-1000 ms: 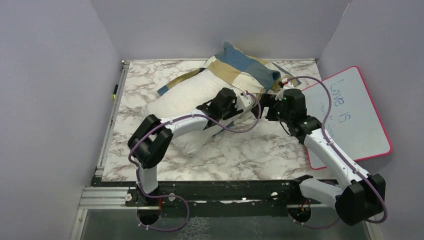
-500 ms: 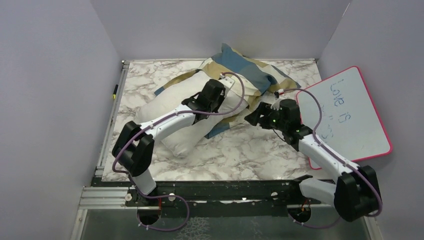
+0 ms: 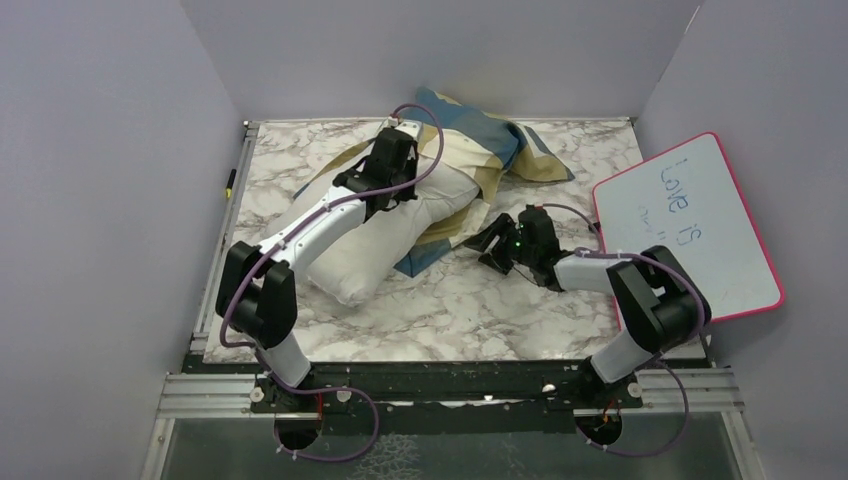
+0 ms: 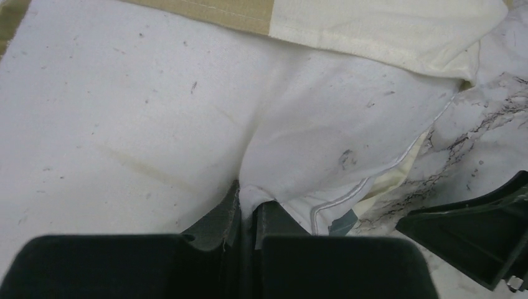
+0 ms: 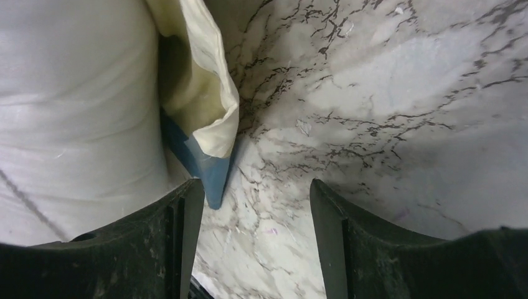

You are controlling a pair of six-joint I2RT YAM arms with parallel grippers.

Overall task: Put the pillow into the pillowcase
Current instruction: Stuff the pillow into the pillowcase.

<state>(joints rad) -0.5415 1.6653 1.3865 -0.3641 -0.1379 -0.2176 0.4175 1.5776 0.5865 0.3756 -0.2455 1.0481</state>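
Pinching plump, speckled white pillow (image 4: 124, 93), left jaws near tan-cream pillowcase (image 4: 386, 25) hem.

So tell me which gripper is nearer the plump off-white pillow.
Left. The left gripper is shut on the pillow; the right gripper stands open beside it, above the marble table.

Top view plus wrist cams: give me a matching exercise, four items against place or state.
Items:
1. left gripper
2. right gripper
3. whiteboard
4. pillowcase

Place or state:
A. pink-rimmed, at the right edge of the scene
B. pinched shut on a fold of the pillow
C. bunched over the pillow's far end
D. jaws apart over the marble table

Pairs: 1-B, 2-D, 3-A, 4-C
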